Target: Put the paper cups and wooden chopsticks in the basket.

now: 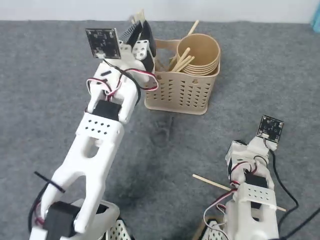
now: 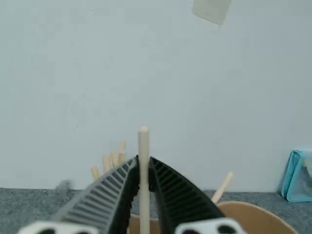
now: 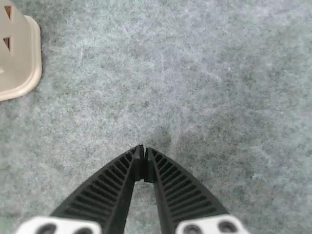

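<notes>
Right claw (image 3: 143, 152): clenched on nothing, tips meeting, pointed down at the grey worktop (image 3: 219, 73). A corner of the basket (image 3: 19, 58) lies well apart from it.

Loose chopstick (image 1: 212, 183): one, lying flat on the worktop by the right arm (image 1: 252, 200). Its middle is hidden under that arm, and a short end shows on the arm's other side.

Left arm (image 1: 100, 135): stretched out to the basket corner farthest from the right arm.

Left claw (image 2: 144, 162): grasping one held chopstick (image 2: 143, 139), which stands upright. The stick's top end stands above the fingertips. Its lower part is cut off at the frame edge between the fingers.

Basket: one, beige, slotted walls, upright. Inside it is a nested stack of paper cups (image 1: 198, 50). The rims sit too close for a sure count, about five.

Basket chopsticks (image 1: 180, 60): at least four, leaning between the stack and the left claw. One more pokes up past the stack's far rim.

Behind: pale wall (image 2: 73, 73). A blue object (image 2: 298, 175) is cut off at the edge, and I cannot tell what it is.
</notes>
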Controlling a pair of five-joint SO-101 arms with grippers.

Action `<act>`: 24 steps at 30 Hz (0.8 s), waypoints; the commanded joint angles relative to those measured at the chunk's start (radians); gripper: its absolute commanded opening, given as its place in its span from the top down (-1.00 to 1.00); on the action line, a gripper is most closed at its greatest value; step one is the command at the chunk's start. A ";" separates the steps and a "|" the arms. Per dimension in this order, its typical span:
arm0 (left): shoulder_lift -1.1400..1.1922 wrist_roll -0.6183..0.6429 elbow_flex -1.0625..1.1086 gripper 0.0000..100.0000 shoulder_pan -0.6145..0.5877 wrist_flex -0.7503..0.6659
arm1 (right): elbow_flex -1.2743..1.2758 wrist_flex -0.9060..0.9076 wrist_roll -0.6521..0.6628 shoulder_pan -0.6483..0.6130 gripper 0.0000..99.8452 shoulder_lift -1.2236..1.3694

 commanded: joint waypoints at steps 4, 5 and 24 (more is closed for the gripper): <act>-0.008 0.011 -0.005 0.96 -0.002 0.015 | -0.021 -0.002 0.018 -0.004 0.98 -0.027; -0.017 0.011 -0.016 0.94 -0.002 0.044 | -0.021 -0.002 0.018 -0.004 0.98 -0.027; -0.690 0.014 -0.154 0.87 -0.203 0.961 | -0.023 0.007 0.018 -0.004 0.98 -0.027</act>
